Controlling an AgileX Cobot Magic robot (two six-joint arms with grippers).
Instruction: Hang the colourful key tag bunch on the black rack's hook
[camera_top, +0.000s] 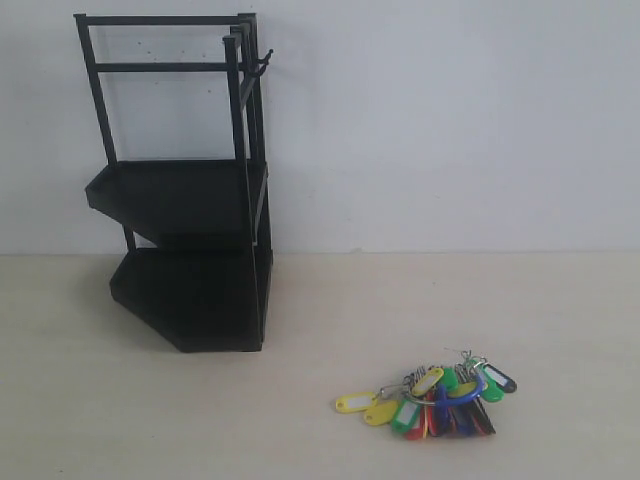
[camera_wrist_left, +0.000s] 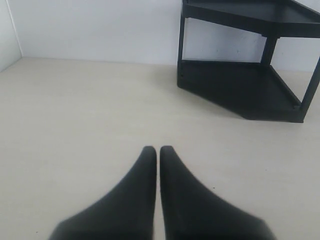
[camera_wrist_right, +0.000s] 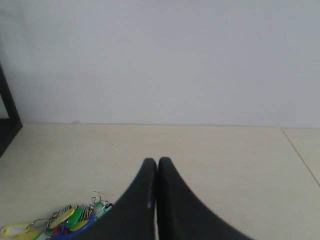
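The colourful key tag bunch (camera_top: 435, 400) lies flat on the pale table at the front right of the exterior view, tags fanned out in yellow, green, blue, red and black. The tall black rack (camera_top: 190, 190) stands at the back left against the white wall. Its small hook (camera_top: 262, 66) juts from the top right corner post and carries nothing. Neither arm shows in the exterior view. My left gripper (camera_wrist_left: 158, 150) is shut and empty above bare table, with the rack's (camera_wrist_left: 245, 65) lower tiers ahead. My right gripper (camera_wrist_right: 157, 162) is shut and empty; the bunch (camera_wrist_right: 55, 222) lies beside its fingers, apart from them.
A white wall runs close behind the rack. The table (camera_top: 500, 300) is a pale beige surface. A seam in the tabletop (camera_wrist_right: 300, 155) shows in the right wrist view.
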